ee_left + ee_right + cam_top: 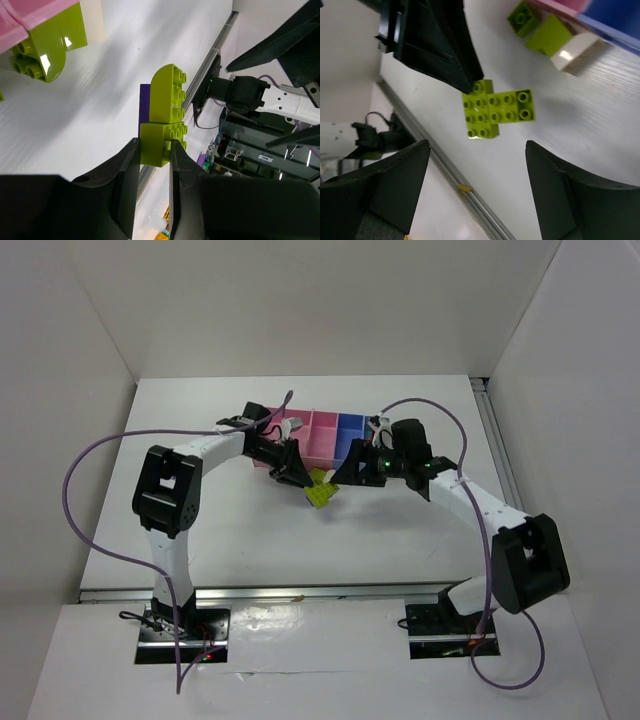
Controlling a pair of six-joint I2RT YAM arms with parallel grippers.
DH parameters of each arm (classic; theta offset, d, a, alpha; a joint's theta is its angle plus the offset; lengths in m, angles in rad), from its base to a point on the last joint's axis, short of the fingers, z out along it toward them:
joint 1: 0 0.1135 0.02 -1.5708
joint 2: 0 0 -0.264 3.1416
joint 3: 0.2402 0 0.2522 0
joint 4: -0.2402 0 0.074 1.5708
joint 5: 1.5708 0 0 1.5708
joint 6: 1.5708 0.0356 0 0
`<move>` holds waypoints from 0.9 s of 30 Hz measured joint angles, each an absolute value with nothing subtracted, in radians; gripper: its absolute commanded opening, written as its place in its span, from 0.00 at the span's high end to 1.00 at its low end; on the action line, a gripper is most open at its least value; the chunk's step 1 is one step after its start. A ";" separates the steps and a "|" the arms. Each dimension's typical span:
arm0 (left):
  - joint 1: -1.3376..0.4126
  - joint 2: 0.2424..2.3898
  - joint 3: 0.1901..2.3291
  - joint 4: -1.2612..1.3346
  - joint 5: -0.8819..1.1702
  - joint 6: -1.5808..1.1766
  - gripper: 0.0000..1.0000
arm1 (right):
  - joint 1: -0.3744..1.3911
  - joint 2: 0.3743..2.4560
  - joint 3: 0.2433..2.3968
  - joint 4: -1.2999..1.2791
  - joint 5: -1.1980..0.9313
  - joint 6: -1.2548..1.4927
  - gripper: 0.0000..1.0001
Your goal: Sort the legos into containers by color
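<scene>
My left gripper [154, 142] is shut on the lower end of a clump of joined yellow-green legos [167, 97]. A dark blue-purple piece [144, 102] shows behind the clump. In the top view the clump [322, 492] sits just in front of the containers, between the left gripper [298, 478] and the right gripper [347, 472]. The right gripper [477, 145] stands open, its fingers wide apart and a little short of the clump [492, 112], touching nothing. The containers show as pink bins [318, 440] and a blue bin [352, 432] behind both grippers.
Loose legos lie against the containers' front wall: two yellow-green ones [550, 35] [522, 19] and a whitish one [575, 50]. In the left wrist view a yellow-green brick [42, 47] lies beside the pink bin [27, 15]. A metal rail [445, 170] runs along the table's near edge.
</scene>
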State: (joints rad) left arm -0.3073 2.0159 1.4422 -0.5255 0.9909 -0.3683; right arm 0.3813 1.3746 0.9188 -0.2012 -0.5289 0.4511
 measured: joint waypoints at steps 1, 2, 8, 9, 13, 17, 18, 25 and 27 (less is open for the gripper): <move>-0.307 2.016 1.442 -0.527 0.994 -0.366 1.00 | 0.376 1.400 0.918 -0.157 -0.590 0.479 0.12; -0.307 2.016 1.443 -0.529 0.996 -0.365 1.00 | 0.374 1.424 0.918 -0.129 -0.628 0.499 0.10; -0.307 2.016 1.458 -0.538 1.000 -0.365 1.00 | 0.343 1.535 0.892 -0.007 -0.773 0.609 0.07; -0.307 2.016 1.462 -0.540 1.002 -0.366 1.00 | 0.331 1.533 0.877 0.015 -0.787 0.630 0.07; -0.303 2.016 1.478 -0.530 1.032 -0.369 1.00 | 0.283 1.520 0.783 0.146 -0.836 0.729 0.07; -0.302 2.016 1.480 -0.510 1.086 -0.371 1.00 | 0.261 1.514 0.699 0.251 -0.869 0.830 0.07; -0.302 2.016 1.480 -0.508 1.098 -0.371 1.00 | 0.261 1.514 0.693 0.266 -0.876 0.850 0.07; -0.302 2.016 1.505 -0.497 1.159 -0.371 1.00 | 0.259 1.514 0.692 0.406 -0.917 0.938 0.12; -0.302 2.016 1.506 -0.497 1.166 -0.370 1.00 | 0.259 1.515 0.693 0.430 -0.923 0.954 0.15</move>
